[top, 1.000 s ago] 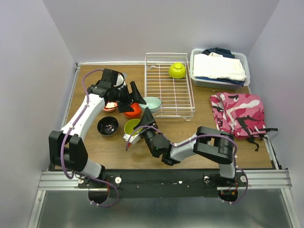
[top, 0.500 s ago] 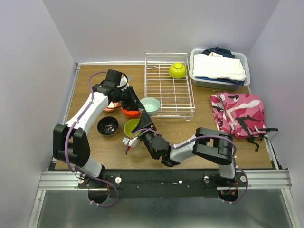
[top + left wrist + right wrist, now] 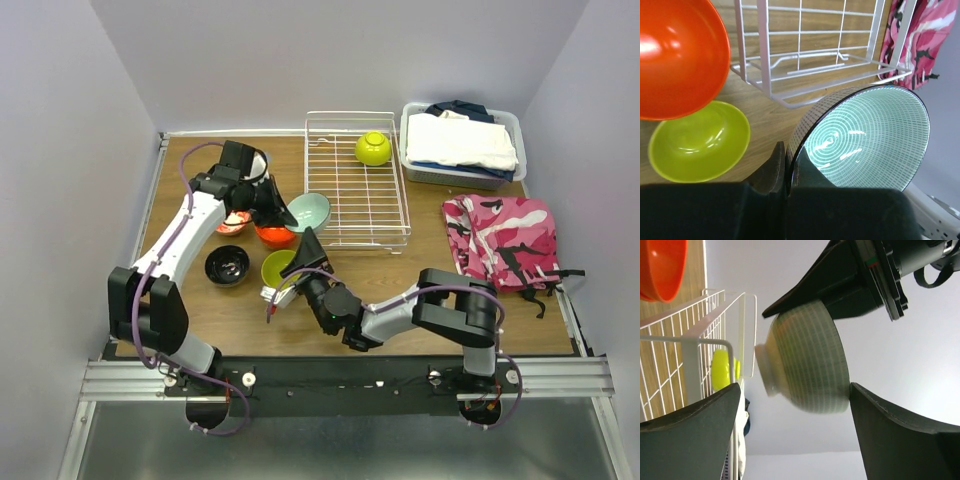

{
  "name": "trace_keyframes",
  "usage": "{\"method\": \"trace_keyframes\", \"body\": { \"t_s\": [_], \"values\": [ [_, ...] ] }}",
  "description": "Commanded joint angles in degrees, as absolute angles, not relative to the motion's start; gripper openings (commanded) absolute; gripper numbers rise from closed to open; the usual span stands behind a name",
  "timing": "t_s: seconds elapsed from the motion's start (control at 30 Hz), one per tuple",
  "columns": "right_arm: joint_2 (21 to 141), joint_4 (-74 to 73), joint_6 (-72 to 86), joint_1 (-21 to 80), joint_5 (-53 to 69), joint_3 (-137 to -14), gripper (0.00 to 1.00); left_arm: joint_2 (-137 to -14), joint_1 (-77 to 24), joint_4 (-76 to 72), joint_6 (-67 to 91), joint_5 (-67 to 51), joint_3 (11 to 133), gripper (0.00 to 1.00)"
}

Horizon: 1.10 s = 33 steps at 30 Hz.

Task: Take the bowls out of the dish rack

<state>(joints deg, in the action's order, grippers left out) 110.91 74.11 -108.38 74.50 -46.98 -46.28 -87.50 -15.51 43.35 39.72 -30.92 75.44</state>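
Observation:
My left gripper (image 3: 283, 207) is shut on the rim of the pale blue bowl (image 3: 311, 210), which hangs tilted just off the near-left corner of the white wire dish rack (image 3: 355, 205). The left wrist view shows its fingers (image 3: 775, 167) pinching that rim, the bowl's (image 3: 870, 132) inside facing the camera. One lime-green bowl (image 3: 373, 148) sits in the rack. An orange bowl (image 3: 274, 236), a second lime-green bowl (image 3: 275, 267) and a dark bowl (image 3: 227, 265) rest on the table. My right gripper (image 3: 303, 253) stands open and empty, well above the table beside the pale blue bowl (image 3: 807, 357).
A grey bin of folded clothes (image 3: 462, 145) stands at the back right. Near it, a pink camouflage cloth (image 3: 500, 238) lies right of the rack. One more bowl (image 3: 236, 221), red and white, sits under the left arm. The right arm reaches across the table's front.
The left gripper has shut on the pale blue bowl's rim and taken it in the air from the right gripper. The right gripper has opened wider beside it.

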Motion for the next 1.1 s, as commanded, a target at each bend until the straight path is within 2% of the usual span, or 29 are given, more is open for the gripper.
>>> {"method": "trace_keyframes", "body": {
  "t_s": [0.0, 0.23, 0.33, 0.47, 0.57, 0.7, 0.87, 1.07],
  "values": [
    [107.3, 103.5, -104.2, 75.6, -49.9, -44.5, 0.96, -82.8, -13.8, 44.3, 37.1, -22.9, 81.4, 0.00],
    [101.7, 96.3, -94.2, 75.6, -55.3, -42.1, 0.98, -75.3, -12.2, 43.4, 32.8, -4.5, 77.4, 0.00],
    [98.6, 87.4, -85.3, 75.6, -57.7, -41.7, 0.98, -70.7, -11.8, 41.9, 31.4, 2.2, 72.3, 0.00],
    [91.3, 66.1, -69.6, 75.6, -58.8, -42.3, 0.98, -65.1, -11.1, 39.5, 30.9, 7.3, 63.0, 0.00],
    [87.6, 50.6, -56.1, 75.3, -57.8, -44.0, 0.98, -61.8, -9.9, 37.8, 30.8, 8.8, 57.6, 0.00],
    [83.1, 40.8, -44.4, 74.5, -56.3, -45.2, 0.99, -59.4, -7.7, 34.0, 31.5, 9.2, 53.4, 0.00],
    [80.7, 35.6, -39.6, 73.8, -56.6, -45.0, 0.99, -61.3, -4.8, 27.3, 33.7, 8.4, 52.5, 0.00],
    [76.7, 31.0, -32.2, 72.6, -55.7, -44.2, 0.99, -69.2, -2.6, 19.0, 35.9, 8.7, 54.6, 0.00]
  ]
}}
